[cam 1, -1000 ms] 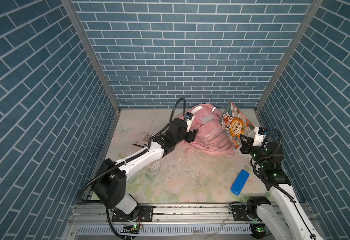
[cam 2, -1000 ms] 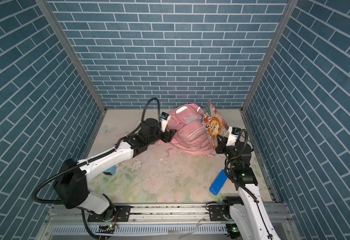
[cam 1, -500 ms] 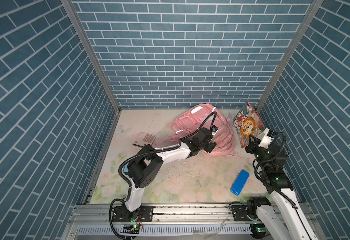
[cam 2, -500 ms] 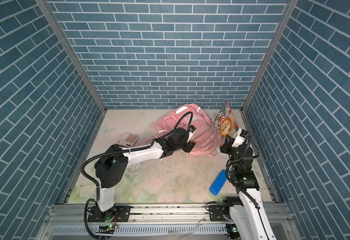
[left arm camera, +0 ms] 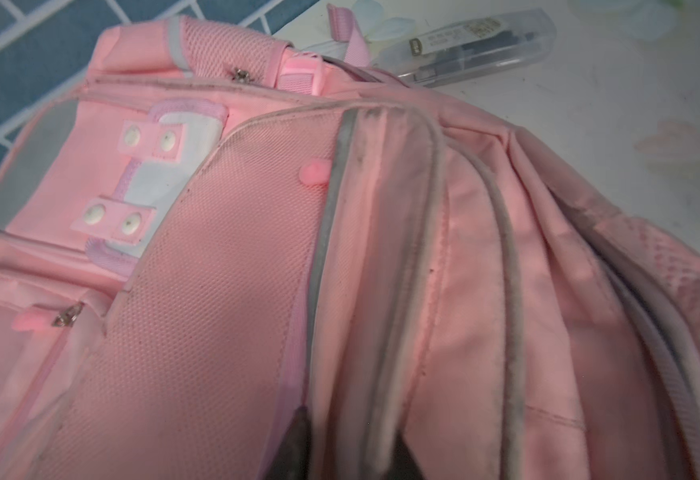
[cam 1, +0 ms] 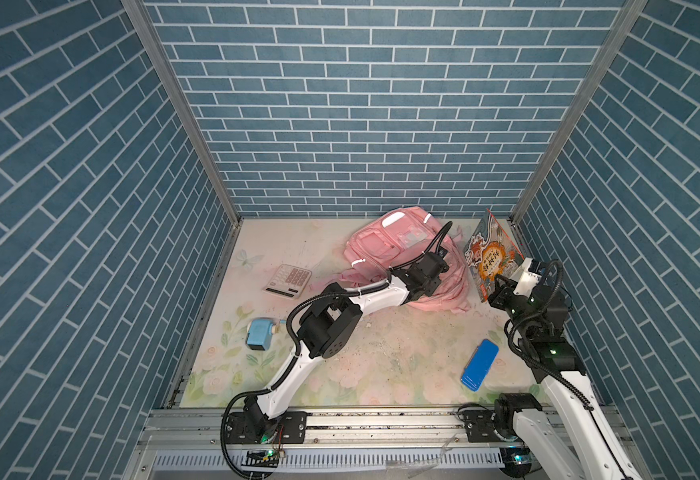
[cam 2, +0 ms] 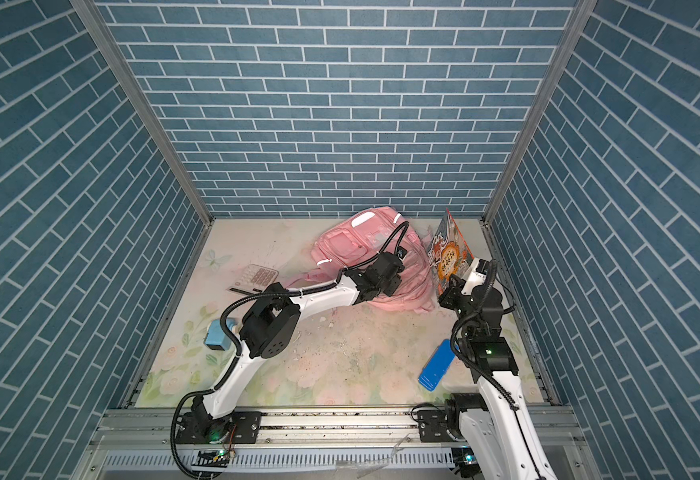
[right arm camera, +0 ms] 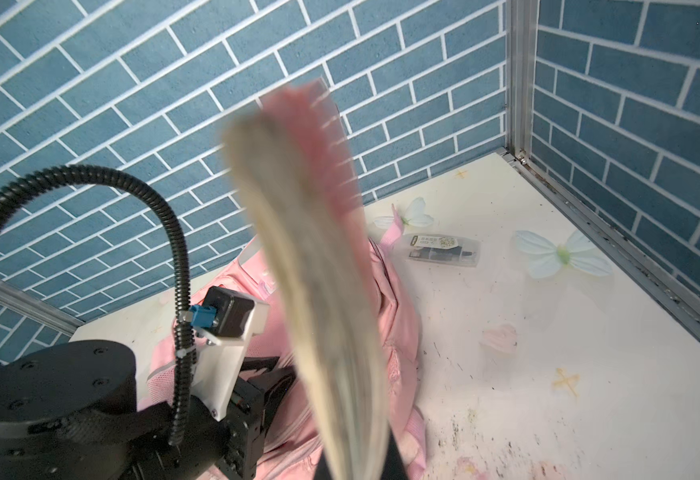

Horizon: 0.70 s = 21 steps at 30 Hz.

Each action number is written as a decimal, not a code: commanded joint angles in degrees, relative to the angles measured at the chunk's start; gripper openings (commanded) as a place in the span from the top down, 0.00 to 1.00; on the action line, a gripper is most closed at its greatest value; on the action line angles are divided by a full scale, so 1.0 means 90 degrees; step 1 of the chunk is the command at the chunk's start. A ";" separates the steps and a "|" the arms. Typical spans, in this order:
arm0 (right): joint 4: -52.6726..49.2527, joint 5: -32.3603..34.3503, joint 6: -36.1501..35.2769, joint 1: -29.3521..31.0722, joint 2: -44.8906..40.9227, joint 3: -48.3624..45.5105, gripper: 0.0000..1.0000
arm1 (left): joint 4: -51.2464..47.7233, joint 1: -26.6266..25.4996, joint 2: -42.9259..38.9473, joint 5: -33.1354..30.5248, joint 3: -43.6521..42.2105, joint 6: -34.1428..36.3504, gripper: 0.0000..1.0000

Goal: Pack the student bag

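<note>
Pink student bag (cam 1: 385, 245) slumps at 1 o'clock on table (cam 1: 402, 345); left gripper (left arm camera: 348, 455) pinches shut on its flap edge. At bag's 3 o'clock, right gripper (cam 1: 497, 291) clamps tight on upright picture book (cam 1: 490, 257).

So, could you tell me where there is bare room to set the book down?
The widest bare patch is the front middle of the table, between the left arm and the blue pencil case. A smaller one lies far left, behind the calculator. The far right is crowded: student bag, left gripper on it, book in the right gripper, clear pen box.
</note>
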 commanded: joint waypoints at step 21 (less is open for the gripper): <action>-0.0605 -0.2236 0.4120 0.0091 -0.1482 -0.0653 1.00 | 0.0257 0.0856 -0.3635 0.0678 -0.0944 -0.0814 1.00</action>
